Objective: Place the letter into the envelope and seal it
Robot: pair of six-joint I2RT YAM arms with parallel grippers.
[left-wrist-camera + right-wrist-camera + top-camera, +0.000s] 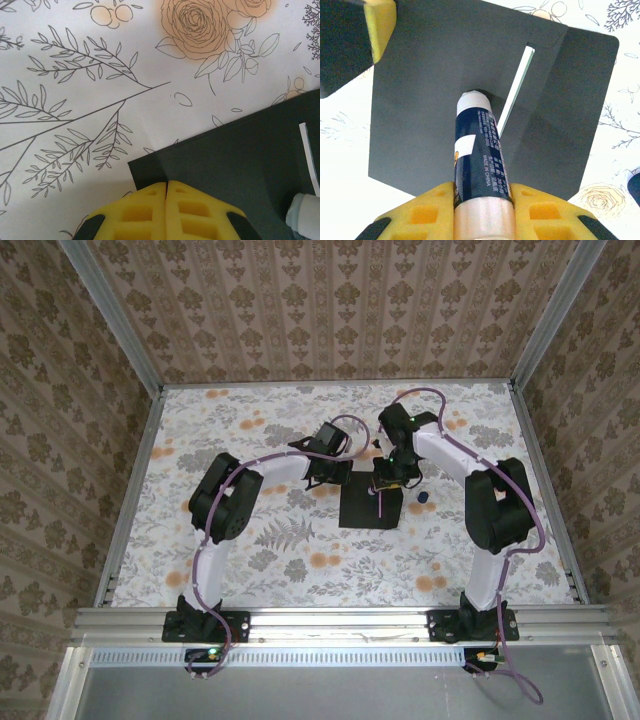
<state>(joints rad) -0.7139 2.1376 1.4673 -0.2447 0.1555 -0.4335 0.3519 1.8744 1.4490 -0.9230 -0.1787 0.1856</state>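
Observation:
The black envelope [365, 508] lies flat mid-table. The letter shows as a thin white strip [516, 90] at the slit between the envelope's body [420, 100] and its flap [580, 100]. My right gripper [482, 187] is shut on a white-and-blue glue tube [477, 150], held upright with its tip touching the envelope beside the strip. My left gripper [166, 184] is shut, its yellow fingertips resting on the envelope [240, 160] near one corner. In the top view the left gripper [338, 478] and right gripper [386, 485] stand at the envelope's far edge.
A small blue cap [422, 498] lies on the flowered tablecloth just right of the envelope. The table is fenced by metal rails [130, 490] and patterned walls. Bare cloth stretches in front of the envelope toward the arm bases.

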